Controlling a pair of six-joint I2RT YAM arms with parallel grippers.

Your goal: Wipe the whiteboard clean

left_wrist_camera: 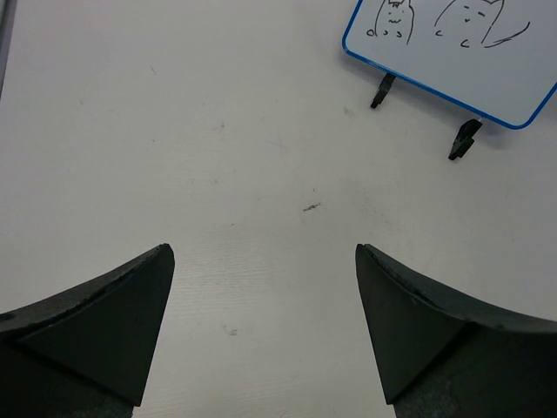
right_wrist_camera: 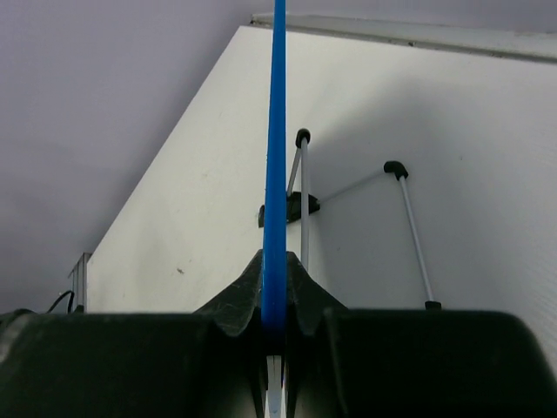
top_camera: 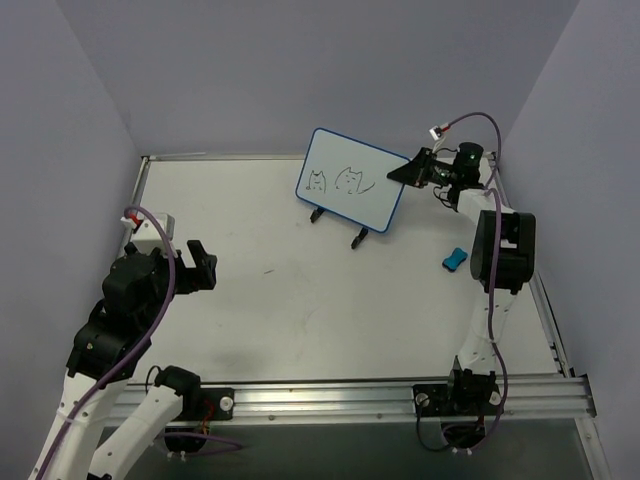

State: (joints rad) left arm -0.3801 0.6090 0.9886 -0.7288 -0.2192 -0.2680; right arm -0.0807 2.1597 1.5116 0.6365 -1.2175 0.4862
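The whiteboard (top_camera: 352,180) stands tilted on two black feet at the back of the table, blue-rimmed, with two black cat doodles. It also shows at the top right of the left wrist view (left_wrist_camera: 452,52). My right gripper (top_camera: 408,170) is shut on the board's right edge; in the right wrist view the blue rim (right_wrist_camera: 277,157) runs edge-on between the fingers (right_wrist_camera: 235,300). My left gripper (top_camera: 203,266) is open and empty above the table at the near left, with only bare table between its fingers (left_wrist_camera: 113,313). The small blue eraser (top_camera: 455,260) lies on the table by the right arm.
A raised metal rim (top_camera: 552,320) borders the table on the right and a rail (top_camera: 400,395) runs along the near edge. Purple walls close in the back and sides. The board's wire stand legs (right_wrist_camera: 409,226) show behind it.
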